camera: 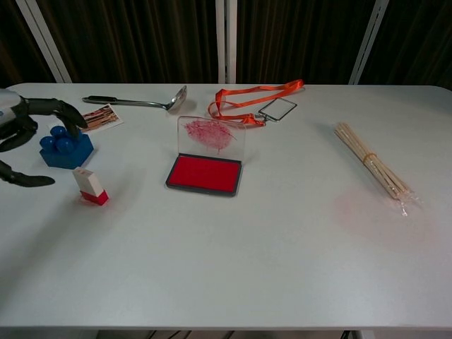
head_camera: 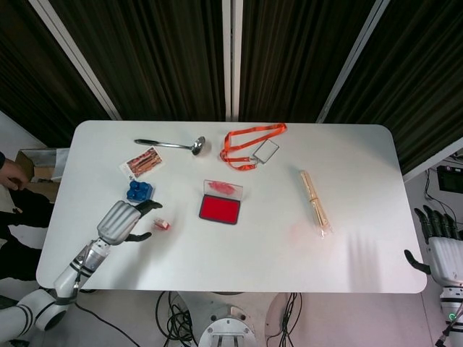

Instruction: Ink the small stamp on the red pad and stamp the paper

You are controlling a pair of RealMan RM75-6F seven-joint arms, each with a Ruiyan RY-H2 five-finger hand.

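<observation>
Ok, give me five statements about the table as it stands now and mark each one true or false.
1. The left hand holds the small stamp. False: its fingers are spread and the stamp stands alone on the table.
2. The red ink pad is open, its clear lid raised. True.
3. The blue block lies right of the ink pad. False: it lies to the pad's left, near the left hand.
4. The orange lanyard lies beyond the ink pad, beside the ladle. True.
5. The right hand rests on the bundle of wooden sticks. False: it hangs off the table's right edge, apart from them.
</observation>
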